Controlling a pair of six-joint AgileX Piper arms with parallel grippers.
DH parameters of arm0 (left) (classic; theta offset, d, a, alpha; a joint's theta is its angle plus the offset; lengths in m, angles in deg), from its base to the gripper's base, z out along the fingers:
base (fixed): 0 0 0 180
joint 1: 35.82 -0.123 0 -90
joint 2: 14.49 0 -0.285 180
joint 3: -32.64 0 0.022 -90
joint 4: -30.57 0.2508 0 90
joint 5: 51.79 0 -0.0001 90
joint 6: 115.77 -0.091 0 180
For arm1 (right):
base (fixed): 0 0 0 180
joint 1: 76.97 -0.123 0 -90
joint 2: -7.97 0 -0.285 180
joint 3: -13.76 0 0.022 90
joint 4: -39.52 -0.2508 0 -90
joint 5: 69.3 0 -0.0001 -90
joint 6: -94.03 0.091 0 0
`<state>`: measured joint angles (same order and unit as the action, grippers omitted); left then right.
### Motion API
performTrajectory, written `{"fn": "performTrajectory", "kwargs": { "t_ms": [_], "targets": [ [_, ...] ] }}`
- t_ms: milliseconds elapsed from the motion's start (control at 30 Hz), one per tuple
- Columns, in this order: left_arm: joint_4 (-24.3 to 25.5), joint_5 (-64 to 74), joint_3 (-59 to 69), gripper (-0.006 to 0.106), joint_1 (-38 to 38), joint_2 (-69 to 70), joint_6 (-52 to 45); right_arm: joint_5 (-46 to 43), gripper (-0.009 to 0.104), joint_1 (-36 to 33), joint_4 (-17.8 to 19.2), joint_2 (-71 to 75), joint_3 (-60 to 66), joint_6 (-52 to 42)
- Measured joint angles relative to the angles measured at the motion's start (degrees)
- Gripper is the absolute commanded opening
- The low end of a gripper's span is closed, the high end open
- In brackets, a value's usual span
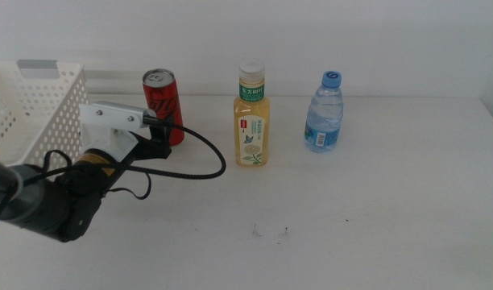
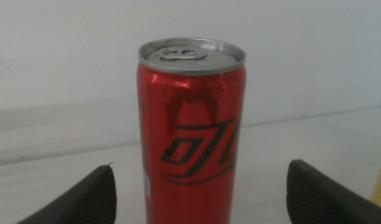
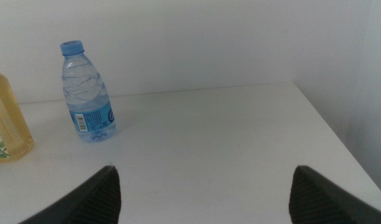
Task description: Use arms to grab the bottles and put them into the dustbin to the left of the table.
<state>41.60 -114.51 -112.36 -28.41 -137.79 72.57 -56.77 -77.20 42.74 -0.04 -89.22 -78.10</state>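
Note:
A slim red cola can (image 1: pixel 162 101) stands at the back left of the white table (image 1: pixel 375 209). My left gripper (image 1: pixel 154 138) reaches it from the left, and in the left wrist view the can (image 2: pixel 190 137) stands upright between the open jaws of that gripper (image 2: pixel 201 167), with a gap on both sides. To the can's right stand a yellow tea bottle (image 1: pixel 253 121) and a clear water bottle (image 1: pixel 324 113). My right gripper (image 3: pixel 203 168) is open and holds nothing. It is out of the middle view and faces the water bottle (image 3: pixel 88 93) from a distance.
The white perforated dustbin (image 1: pixel 29 113) sits at the far left, just behind the left arm. A black cable (image 1: pixel 206 157) loops from the left arm over the table toward the tea bottle (image 3: pixel 7 124). The table's right edge (image 3: pixel 327 130) lies near the right gripper.

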Motion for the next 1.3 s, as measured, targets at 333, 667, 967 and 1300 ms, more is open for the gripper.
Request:
{"fn": "performTrajectory", "kwargs": {
  "t_ms": [333,667,967,1300],
  "targets": [
    [0.7,1.1,-9.6,0.094,0.0,-6.7,1.0,0.0,0.088,0.0,0.0,0.0,0.0,0.0],
    [1.0,3.9,-18.1,0.094,0.0,-13.6,1.8,0.0,0.088,0.0,0.0,0.0,0.0,0.0],
    [1.3,4.4,-23.0,0.094,0.0,-18.4,1.9,0.0,0.088,0.0,0.0,0.0,0.0,0.0],
    [1.8,4.6,-25.1,0.069,0.0,-20.5,2.0,0.0,0.088,0.0,0.0,0.0,0.0,0.0]
  ]
}}
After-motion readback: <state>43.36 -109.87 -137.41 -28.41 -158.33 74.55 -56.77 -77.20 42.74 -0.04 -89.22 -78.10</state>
